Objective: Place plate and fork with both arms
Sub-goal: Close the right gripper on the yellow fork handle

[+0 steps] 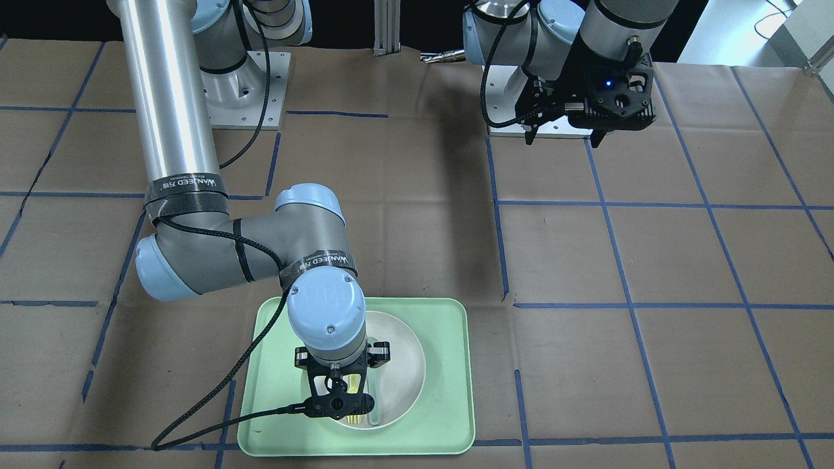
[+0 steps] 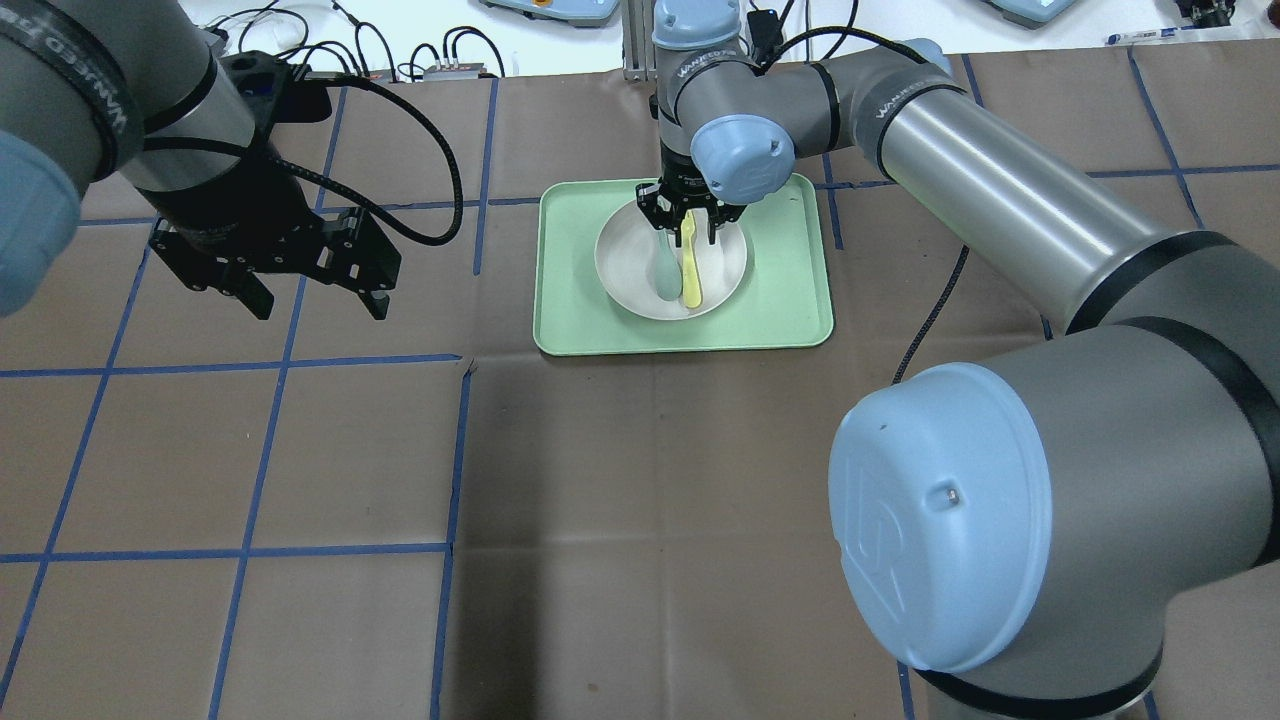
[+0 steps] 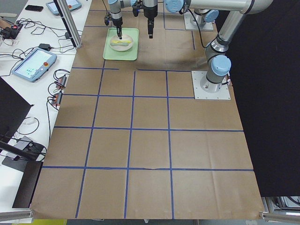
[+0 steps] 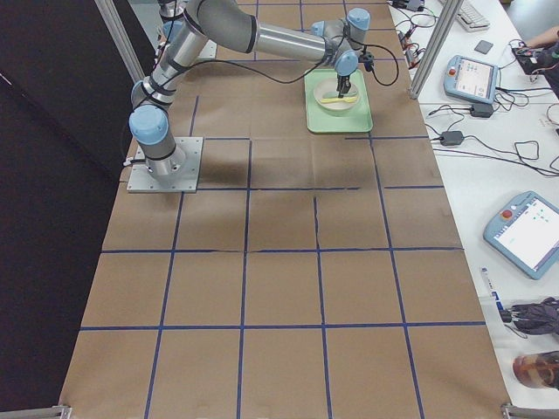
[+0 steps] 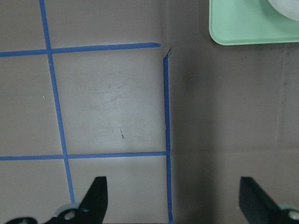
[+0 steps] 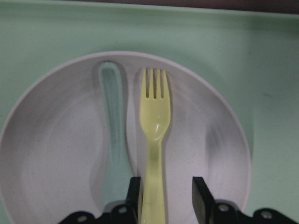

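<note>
The off-white plate (image 2: 722,270) lies in the mint-green tray (image 2: 790,310). The pale-yellow fork (image 2: 690,272) lies in the plate, beside a grey-green spoon (image 2: 665,272). My right gripper (image 2: 688,222) is down over the plate's far side. In the right wrist view its fingers (image 6: 134,193) stand on either side of the fork (image 6: 154,121) handle, the left one close to it and a gap on the right, so the gripper (image 6: 166,198) is open. My left gripper (image 2: 315,300) hangs open and empty above the table, left of the tray. It is also wide open in the left wrist view (image 5: 173,200).
The table is brown paper with a blue tape grid (image 2: 455,450). A corner of the tray (image 5: 243,28) shows at the top right of the left wrist view. Both arm bases (image 1: 244,85) stand at the robot's edge. Cables and pendants lie beyond the far edge (image 2: 440,60).
</note>
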